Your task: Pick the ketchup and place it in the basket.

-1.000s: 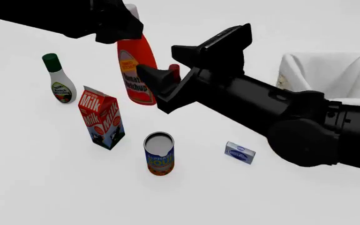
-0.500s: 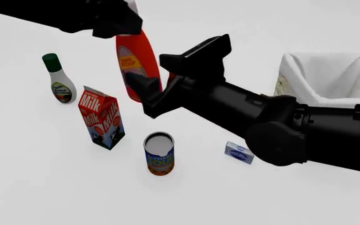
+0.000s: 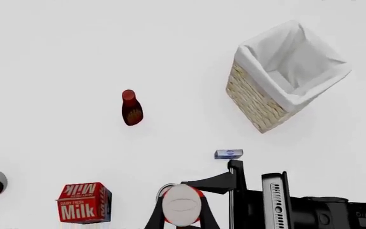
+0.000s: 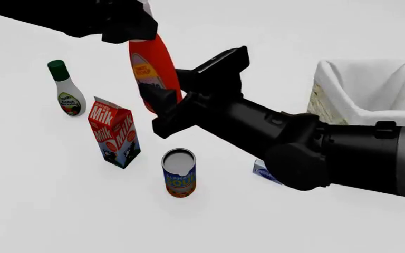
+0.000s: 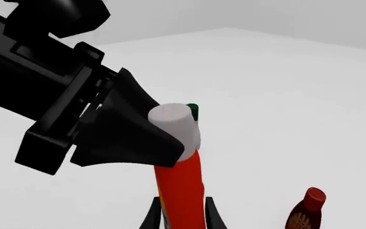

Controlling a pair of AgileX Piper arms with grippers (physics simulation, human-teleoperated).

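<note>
Front view shows the ketchup (image 4: pixel 153 71) lifted clear of the table (image 4: pixel 48 200), the left gripper (image 4: pixel 133 29) clenched on its white cap. The right gripper (image 4: pixel 181 92) straddles the bottle's lower body with fingers spread either side, not pressing it. The basket (image 4: pixel 368 92) sits well apart to the right.

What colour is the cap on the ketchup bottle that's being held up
White. The ketchup cap shows best in the right wrist view.
</note>
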